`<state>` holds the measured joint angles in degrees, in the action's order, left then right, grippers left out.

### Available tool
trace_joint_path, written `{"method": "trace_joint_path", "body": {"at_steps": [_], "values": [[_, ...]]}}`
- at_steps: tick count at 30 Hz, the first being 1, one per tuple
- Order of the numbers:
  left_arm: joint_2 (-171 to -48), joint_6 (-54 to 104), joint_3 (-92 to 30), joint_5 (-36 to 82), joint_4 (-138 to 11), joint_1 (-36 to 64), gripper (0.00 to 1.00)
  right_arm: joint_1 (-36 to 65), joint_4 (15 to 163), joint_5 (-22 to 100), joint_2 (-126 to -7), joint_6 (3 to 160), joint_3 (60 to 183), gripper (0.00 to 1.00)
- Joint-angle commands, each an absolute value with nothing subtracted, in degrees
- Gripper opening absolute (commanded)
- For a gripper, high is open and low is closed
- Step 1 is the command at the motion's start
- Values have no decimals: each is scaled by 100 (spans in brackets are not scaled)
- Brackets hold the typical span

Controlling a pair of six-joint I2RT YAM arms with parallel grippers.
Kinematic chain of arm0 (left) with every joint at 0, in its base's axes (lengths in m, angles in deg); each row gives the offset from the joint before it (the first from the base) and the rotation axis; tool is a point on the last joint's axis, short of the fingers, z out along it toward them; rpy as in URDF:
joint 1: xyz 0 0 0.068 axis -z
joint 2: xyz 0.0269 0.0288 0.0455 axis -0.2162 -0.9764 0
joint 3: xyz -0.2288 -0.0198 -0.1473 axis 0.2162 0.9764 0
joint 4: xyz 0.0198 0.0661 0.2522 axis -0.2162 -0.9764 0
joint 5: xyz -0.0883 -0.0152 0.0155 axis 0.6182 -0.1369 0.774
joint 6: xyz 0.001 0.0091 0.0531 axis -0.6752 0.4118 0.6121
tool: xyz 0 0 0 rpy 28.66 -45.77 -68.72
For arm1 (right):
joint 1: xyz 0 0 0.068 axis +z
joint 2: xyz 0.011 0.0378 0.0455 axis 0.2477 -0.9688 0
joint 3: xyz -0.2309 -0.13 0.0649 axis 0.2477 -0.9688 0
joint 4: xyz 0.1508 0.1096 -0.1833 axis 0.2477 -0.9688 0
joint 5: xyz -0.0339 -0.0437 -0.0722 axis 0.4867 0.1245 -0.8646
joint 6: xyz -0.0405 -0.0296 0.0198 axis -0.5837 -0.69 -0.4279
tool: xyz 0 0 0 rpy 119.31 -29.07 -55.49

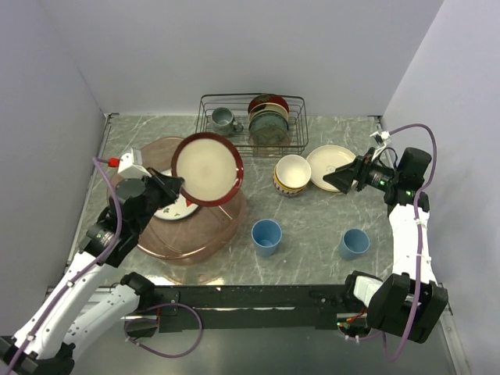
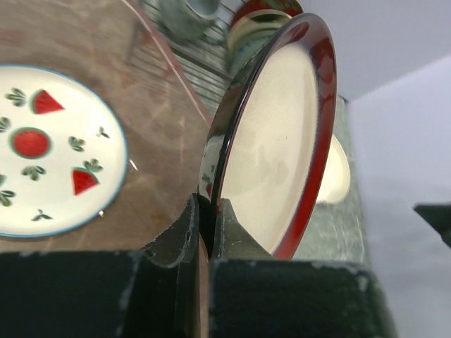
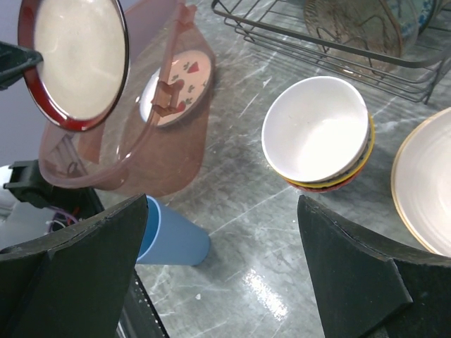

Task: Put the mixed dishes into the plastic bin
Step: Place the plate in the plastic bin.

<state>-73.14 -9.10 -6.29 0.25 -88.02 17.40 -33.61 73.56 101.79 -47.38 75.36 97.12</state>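
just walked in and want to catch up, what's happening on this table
The left gripper is shut on the rim of the red-rimmed plate, holding it tilted over the plastic bin, where the strawberry-print plate already lies. The right gripper is open, holding nothing, near the stacked bowls and a cream plate. Two light-blue cups stand on the table, not yet binned.

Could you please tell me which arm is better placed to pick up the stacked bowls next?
Probably right: the right gripper is open near the stacked bowls; the left gripper is shut on the red-rimmed plate over the plastic bin.
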Motion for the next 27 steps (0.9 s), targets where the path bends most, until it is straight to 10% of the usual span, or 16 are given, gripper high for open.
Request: {"method": "trace_joint_path", "body": {"at_steps": [1, 27], "values": [[-7250, -1244, -1051, 542, -7670, 1092, 1, -3385, 7408, 10050, -4704, 7406, 9678, 94], [-7004, -2950, 812, 3443, -7222, -2655, 1, -3385, 7311, 9910, -4818, 7345, 9713, 95]]}}
